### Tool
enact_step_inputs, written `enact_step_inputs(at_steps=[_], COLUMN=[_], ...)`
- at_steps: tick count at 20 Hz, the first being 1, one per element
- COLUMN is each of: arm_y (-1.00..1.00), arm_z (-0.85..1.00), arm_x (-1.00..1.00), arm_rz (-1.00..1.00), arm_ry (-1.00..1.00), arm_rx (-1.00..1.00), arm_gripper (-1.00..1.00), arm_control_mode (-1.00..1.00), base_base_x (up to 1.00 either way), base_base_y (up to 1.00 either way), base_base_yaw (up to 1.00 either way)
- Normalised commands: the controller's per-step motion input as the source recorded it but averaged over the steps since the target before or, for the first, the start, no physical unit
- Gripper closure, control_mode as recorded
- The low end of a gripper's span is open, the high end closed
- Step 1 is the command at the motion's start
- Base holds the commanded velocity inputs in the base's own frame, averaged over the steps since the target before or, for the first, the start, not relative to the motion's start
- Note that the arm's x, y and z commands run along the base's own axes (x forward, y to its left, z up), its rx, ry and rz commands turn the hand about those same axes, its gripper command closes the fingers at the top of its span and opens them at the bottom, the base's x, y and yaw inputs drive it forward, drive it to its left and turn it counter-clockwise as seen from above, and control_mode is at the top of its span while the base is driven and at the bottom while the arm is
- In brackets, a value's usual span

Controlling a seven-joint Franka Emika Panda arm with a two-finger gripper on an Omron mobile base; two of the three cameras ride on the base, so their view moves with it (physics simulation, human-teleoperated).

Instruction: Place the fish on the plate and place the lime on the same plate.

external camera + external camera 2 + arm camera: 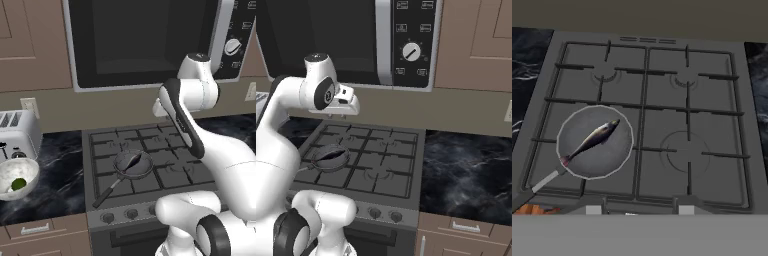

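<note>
The fish point(592, 139) lies in the frying pan point(614, 161) on the stove point(712, 120), far below the hand point(639, 209). Whether the hand's fingers are apart or together cannot be told. Reaching down, it might bump the pan's rim and slide the slim fish away.

A grey stove point(150, 150) sits in a black marble countertop point(466, 170) (brown cabinets point(30, 45) above), under a microwave point(356, 40).

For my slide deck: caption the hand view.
Looking down on the stove: the fish lies diagonally in the frying pan on the front burner.
</note>
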Motion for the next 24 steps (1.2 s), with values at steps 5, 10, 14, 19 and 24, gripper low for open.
enact_step_inputs(at_steps=[5,10,14,19,24], arm_y=[0.17,0.26,0.13,0.01,0.1], arm_z=[0.0,-0.12,-0.59,-0.7,-0.5], arm_x=[-0.1,0.0,0.0,0.01,0.2], arm_rz=[0.0,0.0,-0.11,-0.22,-0.24], arm_ry=[-0.05,0.0,0.01,0.01,0.0], arm_rx=[0.0,0.0,0.0,0.03,0.09], arm_gripper=[-1.0,-1.0,-1.0,-1.0,-1.0], arm_control_mode=[-1.0,-1.0,-1.0,-1.0,-1.0], base_base_x=[0.0,0.0,0.0,0.0,0.0], base_base_y=[0.0,0.0,0.0,0.0,0.0], base_base_yaw=[0.0,0.0,0.0,0.0,0.0])
